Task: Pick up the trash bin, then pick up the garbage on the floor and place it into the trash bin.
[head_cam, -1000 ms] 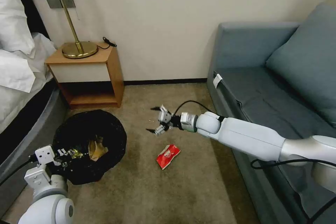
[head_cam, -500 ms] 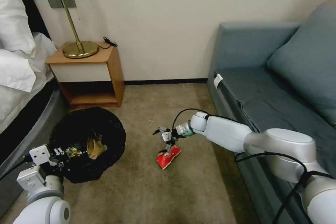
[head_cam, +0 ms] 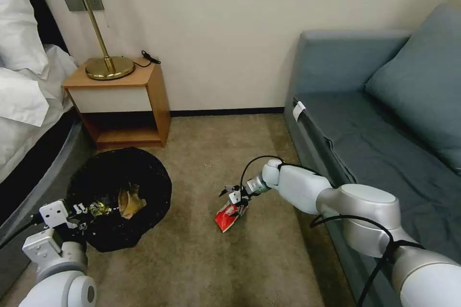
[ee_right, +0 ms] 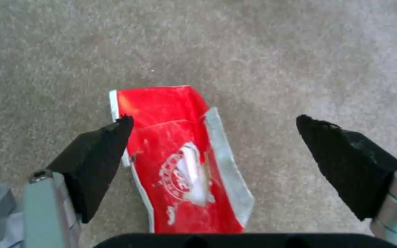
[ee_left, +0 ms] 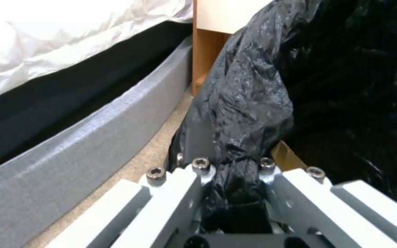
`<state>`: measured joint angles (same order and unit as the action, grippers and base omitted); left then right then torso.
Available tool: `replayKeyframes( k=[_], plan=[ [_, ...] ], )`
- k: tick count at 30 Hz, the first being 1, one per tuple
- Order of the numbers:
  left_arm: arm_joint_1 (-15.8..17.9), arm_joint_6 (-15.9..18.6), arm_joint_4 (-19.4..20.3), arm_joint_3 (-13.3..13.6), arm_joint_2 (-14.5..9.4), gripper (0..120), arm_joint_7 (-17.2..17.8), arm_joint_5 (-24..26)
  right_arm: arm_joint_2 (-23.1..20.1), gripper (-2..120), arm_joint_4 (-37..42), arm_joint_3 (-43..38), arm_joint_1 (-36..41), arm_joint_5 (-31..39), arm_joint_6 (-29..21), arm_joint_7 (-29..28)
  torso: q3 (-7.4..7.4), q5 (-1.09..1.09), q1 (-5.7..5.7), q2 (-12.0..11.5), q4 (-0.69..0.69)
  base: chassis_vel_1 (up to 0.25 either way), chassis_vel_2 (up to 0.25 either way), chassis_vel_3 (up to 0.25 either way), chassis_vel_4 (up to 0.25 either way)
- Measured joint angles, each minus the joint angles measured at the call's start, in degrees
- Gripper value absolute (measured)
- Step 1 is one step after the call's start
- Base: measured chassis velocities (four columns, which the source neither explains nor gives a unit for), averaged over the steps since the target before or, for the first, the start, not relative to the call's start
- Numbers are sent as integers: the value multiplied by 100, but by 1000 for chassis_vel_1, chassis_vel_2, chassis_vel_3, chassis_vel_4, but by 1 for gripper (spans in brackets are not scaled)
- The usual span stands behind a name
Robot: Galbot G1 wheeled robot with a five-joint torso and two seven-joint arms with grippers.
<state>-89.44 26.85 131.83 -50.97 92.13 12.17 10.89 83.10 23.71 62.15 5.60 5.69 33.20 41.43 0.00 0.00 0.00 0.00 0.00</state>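
Observation:
The trash bin [head_cam: 120,172], lined with a crinkly black bag [ee_left: 253,103], is at the left on the carpet. My left gripper [head_cam: 79,213] is shut on its near rim, the bag pinched between the fingers [ee_left: 198,186]. Inside lie a crumpled brown paper bag [head_cam: 129,201] and a gold-and-dark wrapper [head_cam: 98,208]. A red snack packet [head_cam: 224,218] lies flat on the carpet. My right gripper [head_cam: 235,196] hangs low right over it, open, with one black fingertip [ee_right: 102,151] at the packet's [ee_right: 180,162] edge and the other wide on bare carpet.
A wooden nightstand [head_cam: 120,100] with a brass lamp [head_cam: 108,67] stands against the wall behind the bin. The bed [head_cam: 29,105] runs along the left and a grey-blue sofa [head_cam: 374,144] along the right. Open carpet [head_cam: 216,268] lies in front.
My right arm has swung down and toward me, bringing its open gripper from mid-air onto the red packet. The left gripper keeps its hold on the bin.

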Motion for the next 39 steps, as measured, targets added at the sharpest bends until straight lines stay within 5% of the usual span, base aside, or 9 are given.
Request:
replayKeyframes(
  k=[17, 39],
  plan=[
    [-54, -91, 0, 17, 0, 3, 2, 6, 363, 93, -495, -170, 230, -306, -55, -82, 0, 0, 0, 0, 0, 0, 0, 0, 0],
    [-158, -198, 60, 23, 0, 3, 7, 13, 558, 93, -905, -172, 371, -483, -575, -938, 0, 1, 0, 0, 0, 0, 0, 0, 0]
  ],
)
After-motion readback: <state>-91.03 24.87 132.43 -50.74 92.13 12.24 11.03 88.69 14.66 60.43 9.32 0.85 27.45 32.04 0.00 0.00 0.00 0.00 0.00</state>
